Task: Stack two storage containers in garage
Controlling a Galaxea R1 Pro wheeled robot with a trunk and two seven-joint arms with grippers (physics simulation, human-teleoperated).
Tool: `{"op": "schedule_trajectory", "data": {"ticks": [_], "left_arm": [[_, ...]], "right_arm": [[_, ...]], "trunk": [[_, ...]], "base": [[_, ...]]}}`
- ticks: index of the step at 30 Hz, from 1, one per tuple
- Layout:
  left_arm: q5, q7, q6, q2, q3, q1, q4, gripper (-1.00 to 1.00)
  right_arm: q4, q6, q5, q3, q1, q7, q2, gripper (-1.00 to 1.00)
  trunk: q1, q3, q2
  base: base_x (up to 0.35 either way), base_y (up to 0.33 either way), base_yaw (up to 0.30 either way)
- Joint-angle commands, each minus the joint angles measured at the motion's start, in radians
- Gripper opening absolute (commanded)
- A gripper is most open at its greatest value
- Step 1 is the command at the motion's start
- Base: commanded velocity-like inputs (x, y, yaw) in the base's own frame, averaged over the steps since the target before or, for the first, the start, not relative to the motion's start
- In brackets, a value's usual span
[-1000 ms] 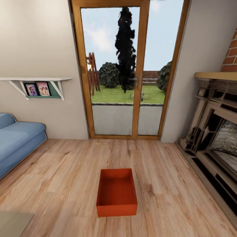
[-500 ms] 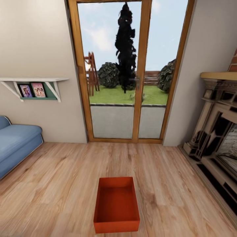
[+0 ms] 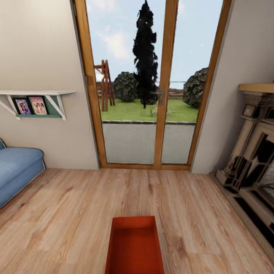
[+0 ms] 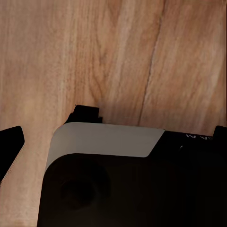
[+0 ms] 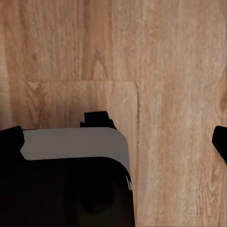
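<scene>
One orange-red storage container point(image 3: 135, 247) lies on the light wood-plank floor point(image 3: 68, 205) of the living room, low in the middle of the head view, its near end cut off by the picture's edge. It is lidless and holds nothing. My left gripper point(image 4: 116, 137) hangs over bare planks with its dark fingertips point(image 4: 10, 142) far apart, open. My right gripper point(image 5: 116, 139) is open as well, one fingertip point(image 5: 220, 142) at the picture's edge. Both hold nothing. The garage is out of view.
Glass doors point(image 3: 152, 95) in a wooden frame stand straight ahead, with a garden behind. A blue sofa point(image 3: 17, 171) sits at the left under a wall shelf point(image 3: 34, 99) with photos. A fireplace point(image 3: 255, 163) lines the right wall. A grey-and-black part of the robot point(image 4: 109, 175) shows under each gripper.
The camera has moved forward toward the glass doors. The container now sits lower in the picture and is cut by its bottom edge. The sofa and fireplace have slid outward.
</scene>
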Motion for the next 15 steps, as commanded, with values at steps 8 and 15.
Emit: {"op": "schedule_trajectory", "data": {"ticks": [8, 15], "left_arm": [[0.006, 0.001, -0.003, 0.000, 0.005, -0.001, 0.001, 1.00], [0.005, 0.001, -0.005, 0.000, 0.005, -0.001, 0.001, 1.00]], "right_arm": [[0.003, -0.005, -0.009, 0.010, -0.001, -0.001, 0.001, 1.00], [0.003, -0.005, -0.009, 0.010, -0.001, -0.001, 0.001, 1.00]], "trunk": [[0.001, -0.001, 0.000], [0.001, -0.001, 0.000]], "base": [[0.321, 0.000, 0.000], [0.121, 0.000, 0.000]]}}
